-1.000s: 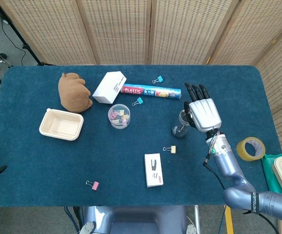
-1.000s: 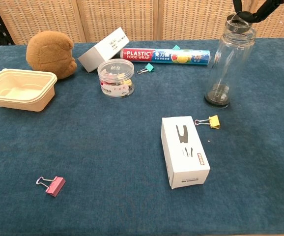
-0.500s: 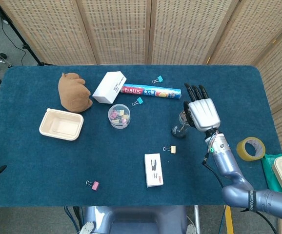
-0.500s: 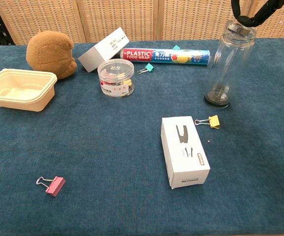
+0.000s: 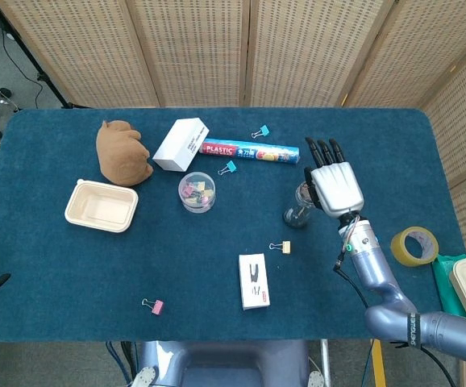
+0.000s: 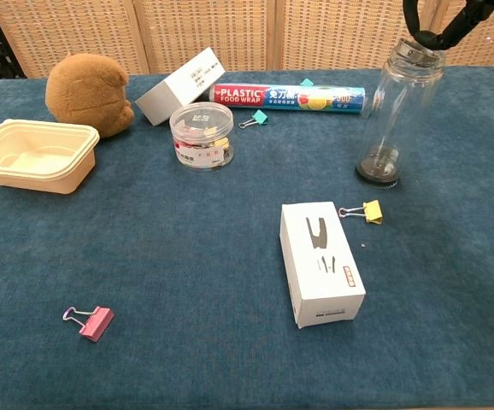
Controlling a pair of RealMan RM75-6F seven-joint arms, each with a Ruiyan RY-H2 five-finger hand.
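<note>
- Your right hand sits over the top of the clear glass bottle, back of the hand facing up, dark fingers stretched forward side by side. In the chest view a black finger hooks at the bottle's rim, but neither view shows whether you actually have a grip on it, so I cannot tell.
- Your left hand shows only as dark fingertips at the left edge of the head view.
- The bottle stands upright on the blue table, toward its right side, and looks empty.
- Just in front of the bottle's base lies a yellow binder clip, close to it but apart.
- Beside that clip, nearer the front edge, a white staple box lies flat.
- Behind the bottle and to its left lies the plastic wrap roll, with one teal binder clip at its front edge and a second teal clip behind it.
- Further left you have a round clear tub of mixed clips, a tilted white carton behind it, and a brown plush toy.
- A cream food tray sits in front of the plush toy.
- A pink binder clip lies alone near the front left.
- Near the table's right edge, a roll of yellow tape rests near your forearm.
</note>
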